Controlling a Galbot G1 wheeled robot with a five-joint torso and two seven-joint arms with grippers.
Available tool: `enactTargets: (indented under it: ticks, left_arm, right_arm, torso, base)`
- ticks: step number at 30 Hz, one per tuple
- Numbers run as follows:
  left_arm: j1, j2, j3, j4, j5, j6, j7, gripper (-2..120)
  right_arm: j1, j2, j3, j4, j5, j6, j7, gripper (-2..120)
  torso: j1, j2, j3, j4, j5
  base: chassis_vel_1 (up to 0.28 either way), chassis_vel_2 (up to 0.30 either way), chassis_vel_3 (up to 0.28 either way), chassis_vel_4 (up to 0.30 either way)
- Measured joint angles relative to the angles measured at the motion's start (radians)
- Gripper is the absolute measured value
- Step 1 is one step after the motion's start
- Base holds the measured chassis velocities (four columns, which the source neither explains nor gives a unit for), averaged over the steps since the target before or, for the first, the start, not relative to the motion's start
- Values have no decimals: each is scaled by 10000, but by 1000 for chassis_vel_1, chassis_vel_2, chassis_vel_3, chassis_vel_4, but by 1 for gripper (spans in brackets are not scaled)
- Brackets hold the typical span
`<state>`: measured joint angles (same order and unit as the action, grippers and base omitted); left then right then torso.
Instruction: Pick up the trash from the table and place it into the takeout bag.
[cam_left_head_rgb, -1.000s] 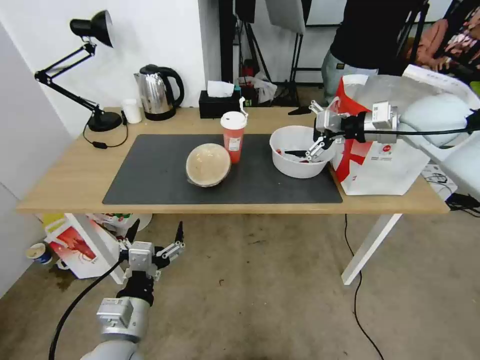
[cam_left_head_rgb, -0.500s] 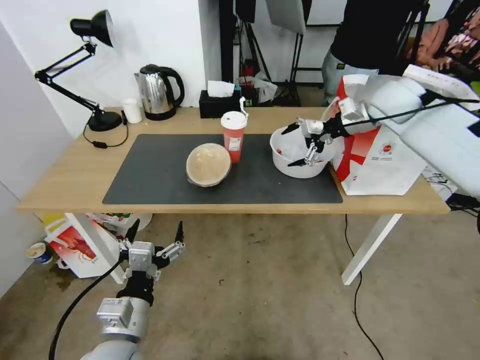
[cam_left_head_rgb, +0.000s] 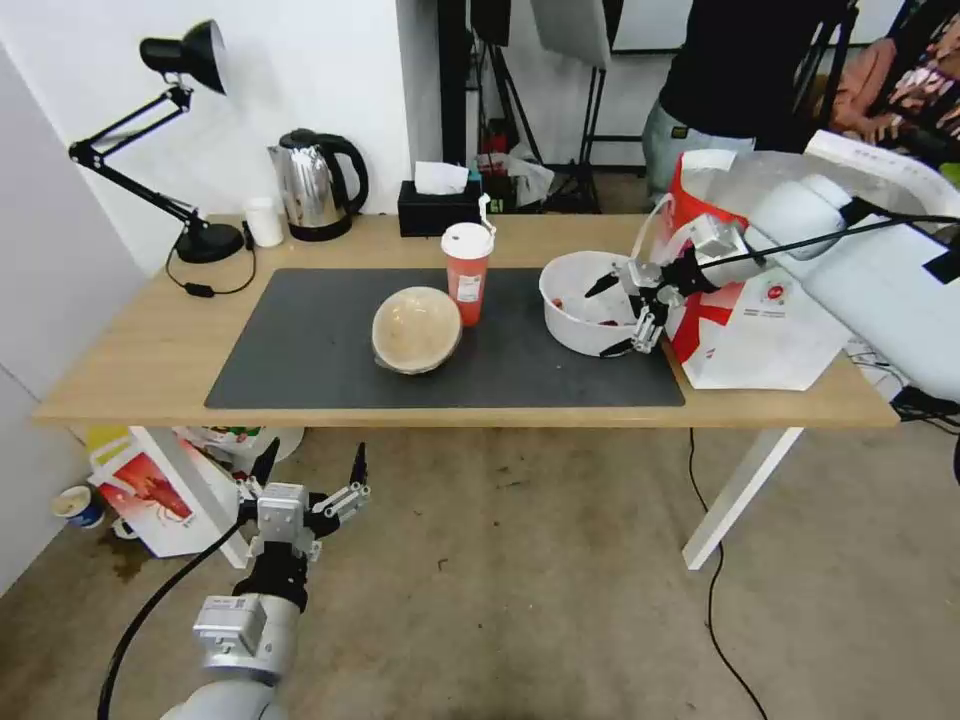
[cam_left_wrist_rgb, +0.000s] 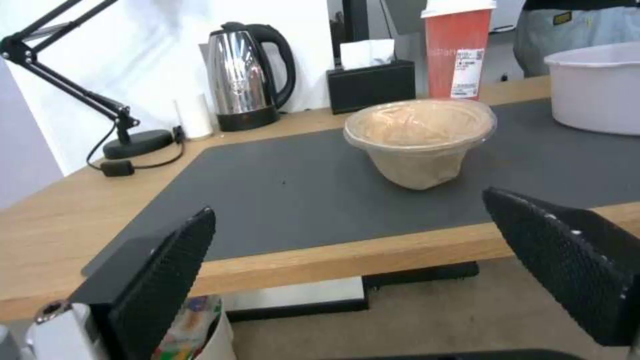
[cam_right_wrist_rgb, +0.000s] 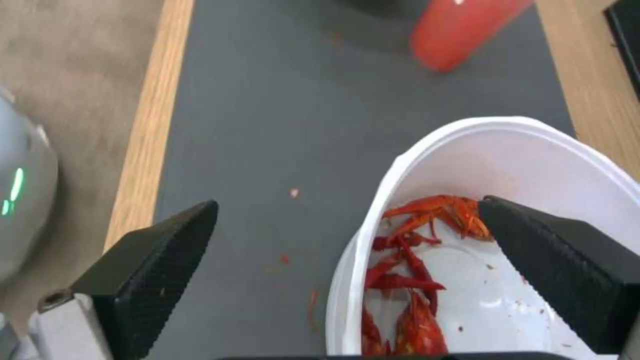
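Right wrist view has my right gripper (cam_right_wrist_rgb: 347, 280) spread wide and empty, astride the near rim of the white bowl (cam_right_wrist_rgb: 493, 150) (thin plastic, light, flexy, red scraps inside) by the table's (cam_left_head_rgb: 130, 370) right end, so I'd pinch that rim.
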<state>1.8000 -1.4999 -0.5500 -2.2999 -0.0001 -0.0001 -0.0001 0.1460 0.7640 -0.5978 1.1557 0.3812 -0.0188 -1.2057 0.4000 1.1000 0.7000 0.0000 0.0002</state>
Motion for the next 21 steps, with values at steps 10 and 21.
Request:
enactTargets:
  ticks: [10, 21]
  left_arm:
    - [0, 0, 0, 0, 0, 0, 1, 100]
    - [0, 0, 0, 0, 0, 0, 1, 100]
  right_arm:
    - [-373, -20, 118, 10, 153, -56, 243, 100]
    - [-747, 102, 67, -222, 164, -226, 425, 100]
  torso:
    - [0, 0, 0, 1, -2]
    - [0, 0, 0, 0, -1]
  base:
    - [0, 0, 0, 0]
    - [0, 0, 0, 0]
